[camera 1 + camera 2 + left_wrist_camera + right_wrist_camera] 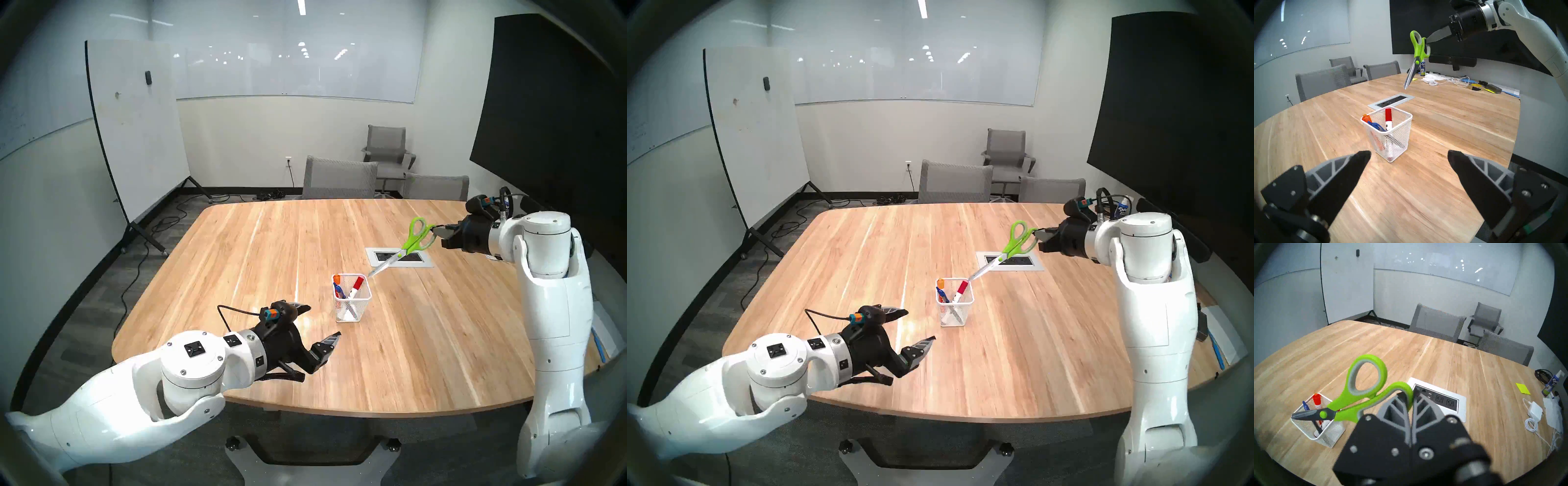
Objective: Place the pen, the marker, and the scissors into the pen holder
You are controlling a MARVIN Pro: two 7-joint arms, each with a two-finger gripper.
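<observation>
In the left head view, the lime-green-handled scissors with short silver blades [403, 247] are held in the air above the wooden table [237, 258] toward its right edge, pinched at one handle loop by the right gripper [436, 230], whose fingers are closed on it; the blades slope down toward the small white wire-mesh pen holder [353, 310], which stands near the middle of the table, and the tips are apart from its rim. Inside the holder a white marker with a red cap [356, 286], a thin blue pen [338, 291] and an orange-capped marker [336, 279] are seen leaning. The left gripper [324, 320] is held over the near left part of the table, its fingers spread wide with nothing between them. The right head view gives the same layout, with the scissors [1005, 253] above the grey power outlet panel [1037, 266] set into the tabletop. In the left wrist view, both black fingers [1356, 169] are parted, and the holder [1403, 134] is seen beyond them, the scissors [1417, 56] hanging high above the table. In the right wrist view, the grey-ribbed fingers [1395, 407] are shut on the lower green loop, and the blades are seen over the holder [1333, 431].
</observation>
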